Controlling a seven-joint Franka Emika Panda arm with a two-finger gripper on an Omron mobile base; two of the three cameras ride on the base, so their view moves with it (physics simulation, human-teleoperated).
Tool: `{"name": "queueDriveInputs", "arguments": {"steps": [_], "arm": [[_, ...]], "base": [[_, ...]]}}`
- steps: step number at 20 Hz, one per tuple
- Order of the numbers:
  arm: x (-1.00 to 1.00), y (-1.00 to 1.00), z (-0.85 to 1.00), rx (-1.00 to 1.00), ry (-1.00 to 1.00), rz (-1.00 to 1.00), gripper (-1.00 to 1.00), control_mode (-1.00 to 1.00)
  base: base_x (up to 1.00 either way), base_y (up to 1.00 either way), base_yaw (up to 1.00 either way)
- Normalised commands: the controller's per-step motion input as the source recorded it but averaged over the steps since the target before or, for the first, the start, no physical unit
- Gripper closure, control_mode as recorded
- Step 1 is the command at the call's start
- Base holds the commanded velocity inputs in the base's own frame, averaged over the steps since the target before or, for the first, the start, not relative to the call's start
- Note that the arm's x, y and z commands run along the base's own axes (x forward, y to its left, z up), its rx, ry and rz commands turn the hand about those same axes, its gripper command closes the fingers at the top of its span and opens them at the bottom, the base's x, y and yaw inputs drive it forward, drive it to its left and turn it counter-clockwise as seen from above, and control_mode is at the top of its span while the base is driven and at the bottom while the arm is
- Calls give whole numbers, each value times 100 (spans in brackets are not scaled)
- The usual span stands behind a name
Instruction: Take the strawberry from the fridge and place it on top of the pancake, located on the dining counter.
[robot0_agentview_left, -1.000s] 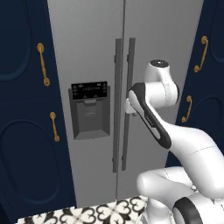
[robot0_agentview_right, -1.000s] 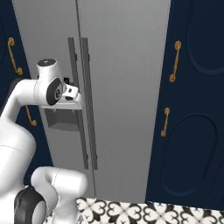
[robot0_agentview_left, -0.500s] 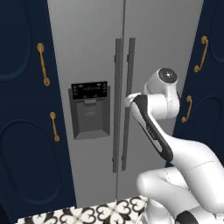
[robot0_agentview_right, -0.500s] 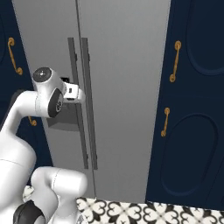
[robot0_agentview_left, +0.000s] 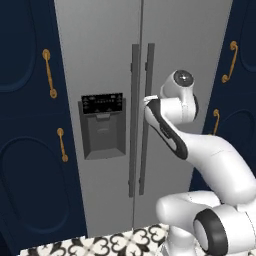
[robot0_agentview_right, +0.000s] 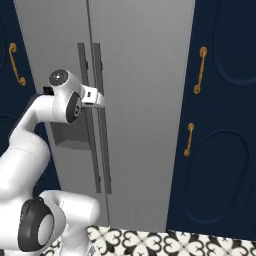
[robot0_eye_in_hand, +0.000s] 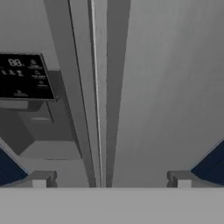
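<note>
Handles (robot0_eye_in_hand: 98, 109) stand dead ahead of our end effector (robot0_eye_in_hand: 111, 180), close together; fridge (robot0_agentview_left: 100, 50) door is heavy, stiff: we clamp the right bar mid-length.

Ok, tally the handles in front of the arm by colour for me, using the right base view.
Grey fridge handles: 2, left and right, on the fridge.
Gold cabinet handles: 3, upper right, lower right, far left.
Total: 5
</note>
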Motion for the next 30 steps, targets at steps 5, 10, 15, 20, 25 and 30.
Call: {"name": "queueDriveInputs", "arguments": {"steps": [5, 10, 15, 20, 25, 30], "arm": [[51, -5, 0, 0, -10, 0, -100, -100], [55, 0, -9, 1, -10, 0, -100, -100], [58, -1, -5, 2, -2, 0, -100, -100], [54, -4, 0, 2, 2, 4, -100, -100], [57, 0, -8, 2, 1, 5, -100, -100], [59, 0, -20, 1, 0, 3, -100, -100]], "base": [[0, 0, 0], [0, 0, 0], [0, 0, 0], [0, 0, 0], [0, 0, 0], [0, 0, 0]]}}
